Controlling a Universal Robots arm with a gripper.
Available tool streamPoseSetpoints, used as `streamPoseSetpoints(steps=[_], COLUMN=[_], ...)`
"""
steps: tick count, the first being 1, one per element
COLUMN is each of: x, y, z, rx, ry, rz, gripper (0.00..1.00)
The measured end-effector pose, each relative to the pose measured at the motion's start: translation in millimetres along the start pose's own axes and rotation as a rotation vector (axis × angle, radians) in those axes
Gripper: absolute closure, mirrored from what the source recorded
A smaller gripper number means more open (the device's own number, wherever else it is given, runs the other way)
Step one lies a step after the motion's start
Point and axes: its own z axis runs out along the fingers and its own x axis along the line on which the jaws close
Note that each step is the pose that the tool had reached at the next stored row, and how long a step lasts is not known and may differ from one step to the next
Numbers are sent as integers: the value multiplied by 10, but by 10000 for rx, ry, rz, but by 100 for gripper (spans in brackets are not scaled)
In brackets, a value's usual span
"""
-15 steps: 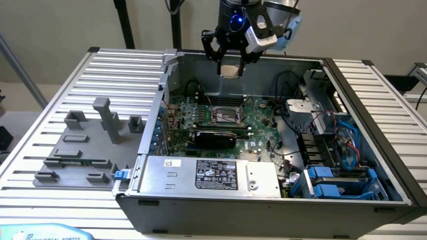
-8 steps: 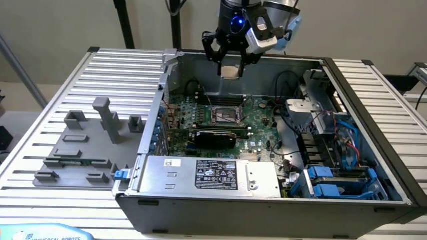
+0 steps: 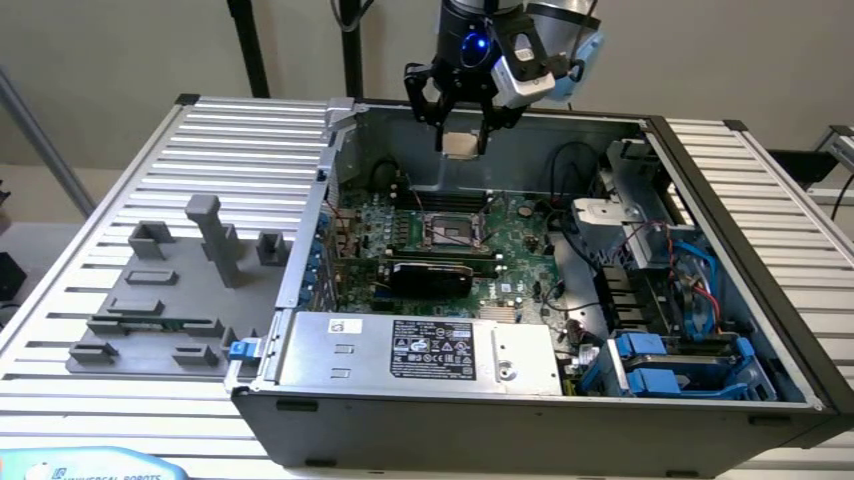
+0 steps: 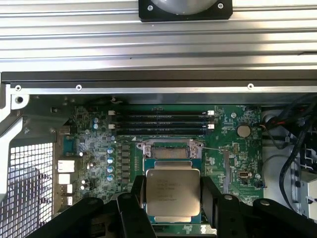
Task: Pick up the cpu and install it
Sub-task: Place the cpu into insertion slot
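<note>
You see the grey fixture blocks [image 3: 174,290] at nine o'clock on the slatted table [image 3: 60,375]. At twelve o'clock your gripper [image 3: 462,148] hangs over the open computer case [image 3: 534,425], its jaws clamped on the cpu [image 3: 462,143], held in the air at twelve o'clock from the motherboard socket [image 3: 454,232]

The robot's gripper [image 3: 462,146] hangs pointing straight down from a dark wrist [image 3: 467,45], where a blue light [image 3: 477,42] glows. A white-and-blue camera housing [image 3: 541,62] sits on the wrist's side toward the exterior view's right. The two black fingers [image 4: 134,201] stand well apart and clamp the cpu [image 4: 172,193] by opposite edges, holding it flat and level in mid-air.
</note>
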Motion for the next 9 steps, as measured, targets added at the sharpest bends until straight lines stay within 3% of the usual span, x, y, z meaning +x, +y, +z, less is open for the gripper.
streamPoseSetpoints(steps=[9], x=[0], y=[0], z=[0], rx=[0], ry=[0], rz=[10], gripper=[45])
